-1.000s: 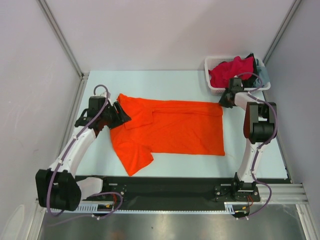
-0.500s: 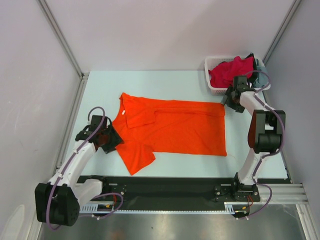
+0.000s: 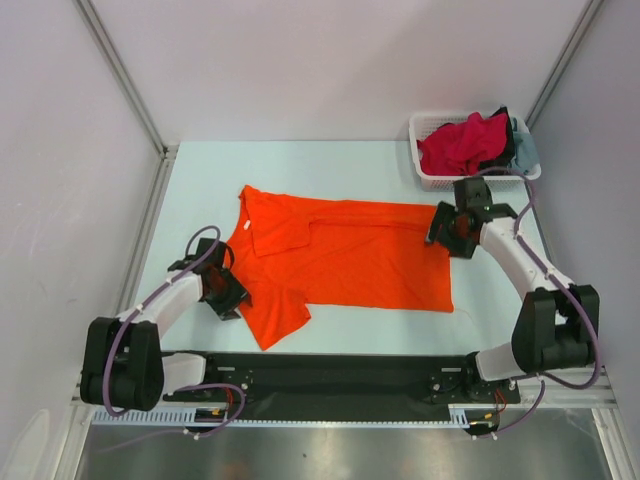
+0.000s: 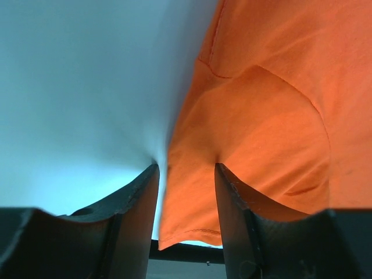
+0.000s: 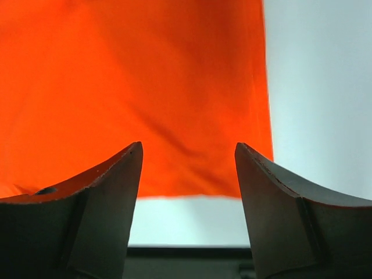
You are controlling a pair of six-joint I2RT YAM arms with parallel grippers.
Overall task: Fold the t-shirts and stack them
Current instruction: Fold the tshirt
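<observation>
Once shifted from shoulder and basket (image 3: pixel 432 181), the left hand (image 3: pixel 228 296) and right hand (image 3: pixel 441 228) are seen spread at the lower-left sleeve and right hem of the orange t-shirt (image 3: pixel 350 265), flat mid-frame; a fold grasp is judged next.

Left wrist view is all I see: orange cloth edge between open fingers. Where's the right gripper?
Observer: The right gripper is open over the right edge of the orange shirt.
Operator: Folded yet?
Observer: Partly: one sleeve looks folded onto the body; the near sleeve lies spread beside the left gripper.
Operator: Other shirts?
Observer: A crimson-pink shirt sits piled in the white basket, far right.
</observation>
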